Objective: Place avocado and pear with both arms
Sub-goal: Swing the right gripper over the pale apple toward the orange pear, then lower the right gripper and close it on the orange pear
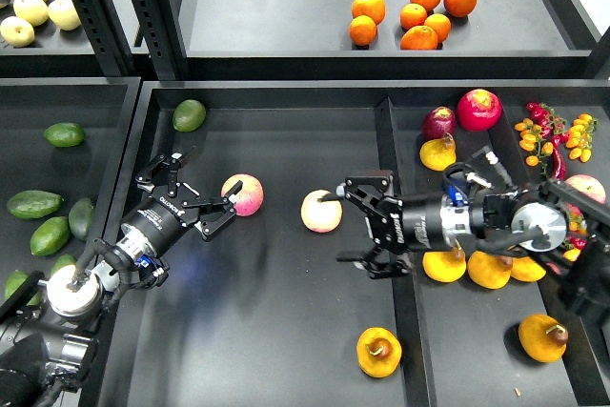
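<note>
Head view: squat, smooth pear (378,352), dark stem hollow.

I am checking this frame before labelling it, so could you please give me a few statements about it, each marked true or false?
1. The left pincer is open beside a pink-yellow apple. True.
2. The right pincer grips a pear. False: it is open and empty, next to another apple.
3. One pear lies in the middle tray. True.
4. The oranges sit in the left tray. False: they are on the upper shelf.
5. Dark green avocados lie in the left tray. True.
</note>
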Robot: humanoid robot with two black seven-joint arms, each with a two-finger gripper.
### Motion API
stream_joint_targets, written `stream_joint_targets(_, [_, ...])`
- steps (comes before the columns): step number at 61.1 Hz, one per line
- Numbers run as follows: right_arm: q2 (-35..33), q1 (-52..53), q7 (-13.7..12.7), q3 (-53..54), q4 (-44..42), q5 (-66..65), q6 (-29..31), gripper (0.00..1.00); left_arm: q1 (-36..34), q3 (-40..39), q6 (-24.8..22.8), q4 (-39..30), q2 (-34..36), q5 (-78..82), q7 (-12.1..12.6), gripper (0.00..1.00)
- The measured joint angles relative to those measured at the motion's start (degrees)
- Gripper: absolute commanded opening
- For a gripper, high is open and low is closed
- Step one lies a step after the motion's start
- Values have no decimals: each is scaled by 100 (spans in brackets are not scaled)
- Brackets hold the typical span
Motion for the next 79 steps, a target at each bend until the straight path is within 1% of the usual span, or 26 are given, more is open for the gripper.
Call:
stream_joint_targets(5, [-294,342,0,-559,87,-6,0,99,0,11,0,17,0,0,0,99])
stream_joint_targets(20, [-554,834,0,-1326,105,-22,0,99,0,9,0,61,0,0,0,99])
stream_joint_targets(34, [-578,1054,1,-1854,88,-100,0,99,0,11,0,94,0,6,0,99])
stream_joint_targets(56, [-556,1106,1,-2650,33,-598,0,99,0,25,0,127,0,9,0,99])
stream_joint_targets(79, [-475,1032,2,-3082,-104,-658,0,99,22,23,-2,163,0,9,0,99])
